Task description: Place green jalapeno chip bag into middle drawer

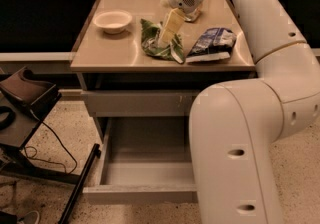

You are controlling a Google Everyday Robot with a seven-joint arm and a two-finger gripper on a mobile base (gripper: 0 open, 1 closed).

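Hovering at the green jalapeno chip bag (151, 49) on the tabletop (107, 52), gripper (164, 38), grasp impossible to tell | blue-and-white snack bag (212, 44) just right, bowl (113, 20) left | middle drawer (140, 194) open below, arm (240, 133) blocking its right side

the tool (166, 35) is down over the tabletop (107, 52), its tip on the green jalapeno chip bag (150, 44), which lies crumpled near the middle. a blue-and-white snack bag (212, 44) lies just beside it, and a pale bowl (112, 20) sits on its other side. below, the middle drawer (140, 194) stands pulled out, partly hidden by the big white arm (240, 133).
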